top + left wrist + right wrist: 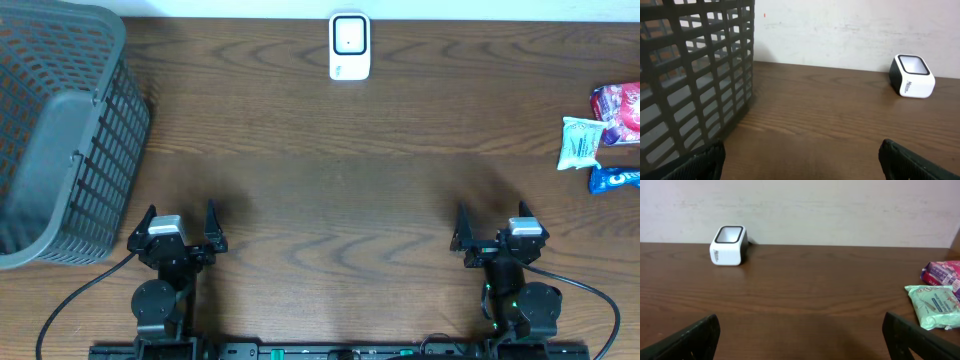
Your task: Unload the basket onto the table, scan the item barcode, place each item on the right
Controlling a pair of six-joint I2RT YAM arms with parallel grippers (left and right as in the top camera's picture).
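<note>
Brown table [330, 190] | grey basket [100, 150] left, contents unclear | left fingers [213, 232], right fingers [462, 232] wide

I see a dark brown, wavy-grained table [330, 180]. Left of the black left gripper [180, 212] jaws is a grey grid basket [60, 130]. Ahead is a white, black-rimmed scanner [349, 46]. Right of the black right gripper [490, 212] jaws are a mint pack [580, 143], a red pack [618, 103] and a blue pack [613, 179].

White barcode scanner [349, 46] with a dark-framed window on top stands upright at the middle of the table's [330, 180] far edge. At the table's right edge three packets lie flat, close together: red-purple packet [618, 102] farthest back, pale green packet [580, 143] in the middle, blue packet [613, 179] nearest, partly cut off by the picture's edge
</note>
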